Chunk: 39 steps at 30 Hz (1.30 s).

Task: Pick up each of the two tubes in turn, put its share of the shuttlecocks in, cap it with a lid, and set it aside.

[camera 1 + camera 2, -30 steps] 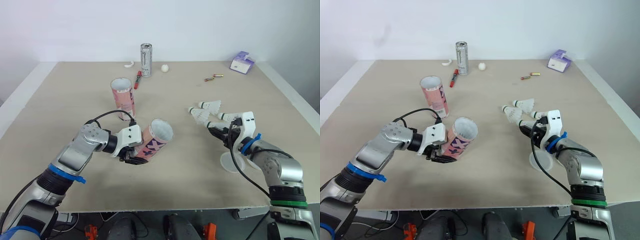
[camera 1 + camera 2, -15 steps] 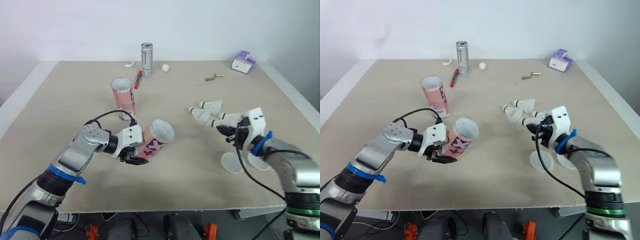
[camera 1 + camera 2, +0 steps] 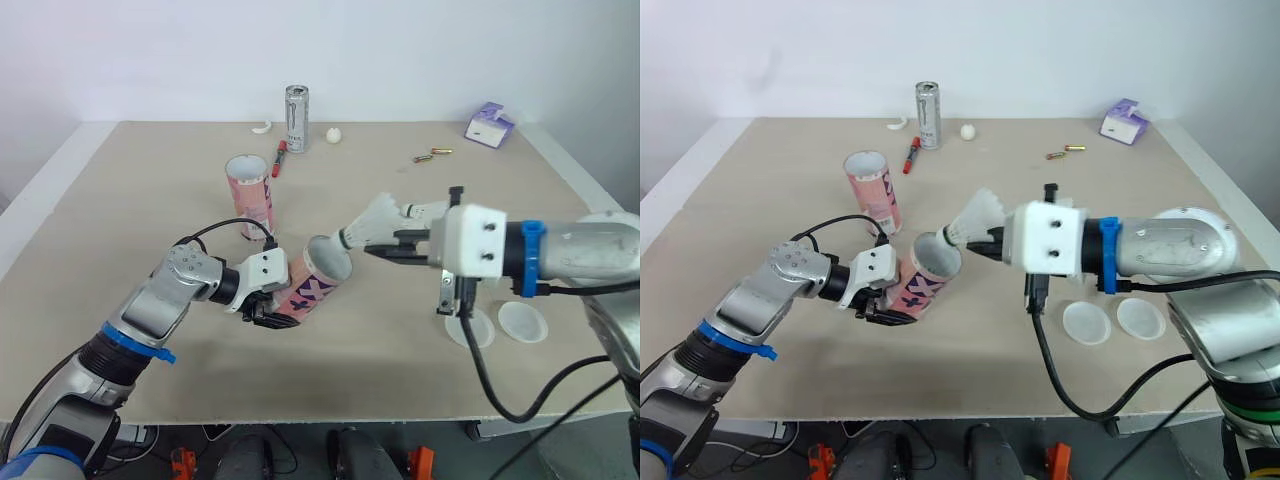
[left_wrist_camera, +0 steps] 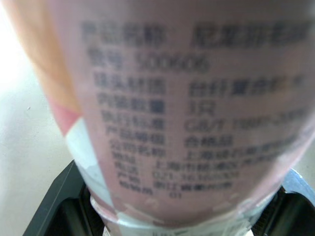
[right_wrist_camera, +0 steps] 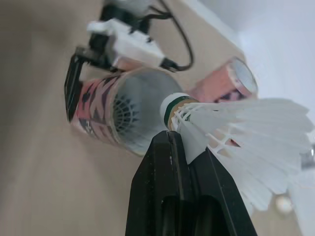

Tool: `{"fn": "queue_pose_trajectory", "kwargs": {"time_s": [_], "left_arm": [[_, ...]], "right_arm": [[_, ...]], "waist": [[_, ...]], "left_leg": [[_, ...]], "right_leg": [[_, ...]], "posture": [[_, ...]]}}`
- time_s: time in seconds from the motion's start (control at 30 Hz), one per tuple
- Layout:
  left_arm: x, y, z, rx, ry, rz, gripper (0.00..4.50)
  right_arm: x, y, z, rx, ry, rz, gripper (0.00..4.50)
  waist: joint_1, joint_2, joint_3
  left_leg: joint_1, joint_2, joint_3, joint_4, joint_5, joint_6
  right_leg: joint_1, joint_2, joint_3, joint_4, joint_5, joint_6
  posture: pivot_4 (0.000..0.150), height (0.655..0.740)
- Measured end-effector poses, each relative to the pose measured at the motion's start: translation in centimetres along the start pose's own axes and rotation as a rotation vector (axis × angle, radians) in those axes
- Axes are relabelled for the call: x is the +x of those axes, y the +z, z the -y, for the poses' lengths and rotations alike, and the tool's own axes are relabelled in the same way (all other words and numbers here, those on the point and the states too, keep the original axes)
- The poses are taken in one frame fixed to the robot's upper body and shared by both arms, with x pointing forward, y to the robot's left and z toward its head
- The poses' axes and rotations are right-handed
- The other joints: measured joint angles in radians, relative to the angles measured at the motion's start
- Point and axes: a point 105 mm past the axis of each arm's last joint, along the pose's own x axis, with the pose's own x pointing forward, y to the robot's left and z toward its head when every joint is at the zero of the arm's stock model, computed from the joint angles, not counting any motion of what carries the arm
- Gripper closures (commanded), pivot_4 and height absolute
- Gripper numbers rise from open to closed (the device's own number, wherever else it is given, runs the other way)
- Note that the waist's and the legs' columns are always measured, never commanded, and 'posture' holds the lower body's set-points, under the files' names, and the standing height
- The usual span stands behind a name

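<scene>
Shuttlecock [image 3: 372, 222] poised at the mouth of the tilted tube [image 3: 312, 280], mid-frame in the eye views.

The left gripper [image 3: 262, 312] is clamped around the tube's base, left of centre. The tube's long axis climbs from lower left to upper right, with the open mouth facing up and right. The right gripper [image 3: 372, 247] reaches in from the right, its fingers [image 5: 170, 162] pinched on the shuttlecock just behind the cork. The shuttlecock lies along nearly the same slant, cork down-left and just beside the rim, feathers flaring up-right. A second tube [image 3: 248, 195] stands upright on the table [image 3: 150, 180] behind, mouth up. Two white lids [image 3: 470, 327] lie flat at lower right, and another shuttlecock [image 3: 425, 210] rests right of centre. A can [image 3: 296, 118] stands at top centre.
</scene>
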Motion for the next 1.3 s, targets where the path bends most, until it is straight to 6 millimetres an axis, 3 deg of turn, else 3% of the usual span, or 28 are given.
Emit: {"fn": "queue_pose_trajectory", "kwargs": {"time_s": [0.33, 0.43, 0.47, 0.5, 0.57, 0.63, 0.73, 0.77, 0.9, 1.0, 1.1, 1.13, 1.17, 1.3], "left_arm": [[0.0, 0.0, 0.0, -0.002, 0.003, 0.003, 1.47], [0.1, 0.0, 0.0, -0.002, 0.003, 0.003, 1.47], [0.1, 0.0, 0.0, -0.002, 0.003, 0.003, 1.47], [0.1, 0.0, 0.0, -0.002, 0.004, 0.004, 1.47], [0.1, 0.0, 0.0, -0.002, 0.004, 0.004, 1.47], [0.1, -0.1, 0.0, -0.002, 0.004, 0.004, 1.47], [0.1, -0.1, 0.0, -0.002, 0.005, 0.004, 1.47], [0.1, -0.1, 0.0, -0.002, 0.005, 0.004, 1.47], [0.1, -0.1, -0.1, 0.006, 0.003, 0.007, 1.47], [0.1, -0.1, -0.2, 0.01, 0.002, 0.007, 1.47], [0.1, -0.1, -0.2, 0.026, -0.002, 0.001, 1.47], [0.1, -0.1, -0.3, 0.031, -0.004, -0.002, 1.47], [0.2, -0.1, -0.3, 0.039, -0.007, -0.004, 1.47], [0.2, 0.1, -0.3, 0.06, -0.016, -0.012, 1.47]], "right_arm": [[1.6, -0.5, -0.4, -0.131, 0.102, 0.011, 4.45], [1.8, -0.1, -0.4, -0.15, 0.12, 0.022, 3.39], [1.8, -0.1, -0.4, -0.153, 0.123, 0.025, 3.22], [1.9, 0.1, -0.4, -0.149, 0.13, 0.034, 2.34], [1.9, 0.2, -0.4, -0.143, 0.131, 0.039, 2.09], [1.9, 0.2, -0.3, -0.131, 0.135, 0.043, 1.52], [1.7, 0.3, -0.3, -0.104, 0.14, 0.05, 0.26], [1.5, 0.5, -0.2, -0.072, 0.141, 0.064, 0.03], [-0.2, 0.9, 1.4, 0.135, 0.062, 0.114, 0.03], [-0.5, 0.8, 1.6, 0.197, 0.051, 0.123, 0.03], [-0.3, 0.3, 2.4, 0.294, 0.02, 0.146, 0.81], [-0.2, 0.2, 2.8, 0.318, 0.006, 0.155, 1.34], [-0.2, 0.0, 2.9, 0.327, 0.001, 0.152, 1.46], [0.9, -0.6, 2.8, 0.324, 0.057, 0.108, 3.24]], "waist": [[0.0, 0.0, 0.0], [0.0, 0.0, 0.0], [0.0, 0.0, 0.0], [0.0, 0.0, 0.0], [0.0, 0.0, 0.0], [0.0, 0.0, 0.0], [0.0, 0.0, 0.0], [0.0, 0.0, 0.0], [0.0, 0.0, 0.0], [0.0, 0.0, 0.0], [0.0, 0.0, 0.0], [0.0, 0.0, 0.0], [0.0, 0.0, 0.0], [0.0, 0.0, 0.0]], "left_leg": [[0.0, 0.0, -0.001, 0.002, 0.0, 0.001], [0.0, 0.0, 0.0, 0.002, 0.0, 0.001], [0.0, 0.0, 0.0, 0.002, 0.0, 0.001], [0.0, 0.0, 0.0, 0.003, -0.001, 0.001], [0.0, 0.0, 0.0, 0.003, -0.001, 0.001], [0.0, 0.0, 0.0, 0.003, -0.001, 0.001], [0.0, 0.0, 0.0, 0.003, 0.0, 0.001], [0.0, 0.0, 0.0, 0.003, -0.001, 0.001], [0.0, 0.0, -0.001, 0.003, -0.001, 0.001], [0.0, 0.0, -0.001, 0.004, -0.001, 0.001], [0.0, 0.001, 0.0, 0.005, 0.0, 0.001], [0.0, 0.001, 0.0, 0.005, 0.0, 0.001], [0.0, 0.0, 0.0, 0.005, 0.0, 0.001], [0.0, 0.0, 0.0, 0.005, -0.001, 0.002]], "right_leg": [[0.0, 0.0, -0.001, 0.001, 0.0, 0.0], [0.0, 0.0, -0.001, 0.001, 0.0, 0.0], [0.0, 0.0, -0.001, 0.001, 0.0, 0.0], [0.001, 0.0, -0.001, 0.001, 0.0, 0.0], [0.001, 0.0, -0.001, 0.001, 0.0, 0.0], [0.001, 0.0, -0.001, 0.001, 0.0, 0.0], [0.001, 0.0, -0.001, 0.001, 0.0, 0.0], [0.001, 0.0, -0.001, 0.001, 0.0, 0.0], [0.001, -0.001, -0.001, 0.001, 0.001, 0.0], [0.001, -0.001, -0.001, 0.001, 0.001, 0.0], [0.001, -0.001, -0.001, 0.001, 0.002, 0.0], [0.001, -0.001, -0.001, 0.001, 0.002, 0.0], [0.001, -0.001, -0.001, 0.002, 0.002, 0.0], [0.001, -0.001, 0.0, 0.001, 0.002, 0.0]], "posture": [[0.15, 0.74], [0.15, 0.74], [0.15, 0.74], [0.15, 0.74], [0.15, 0.74], [0.15, 0.74], [0.15, 0.74], [0.15, 0.74], [0.15, 0.74], [0.15, 0.74], [0.15, 0.74], [0.15, 0.74], [0.15, 0.74], [0.15, 0.74]]}}
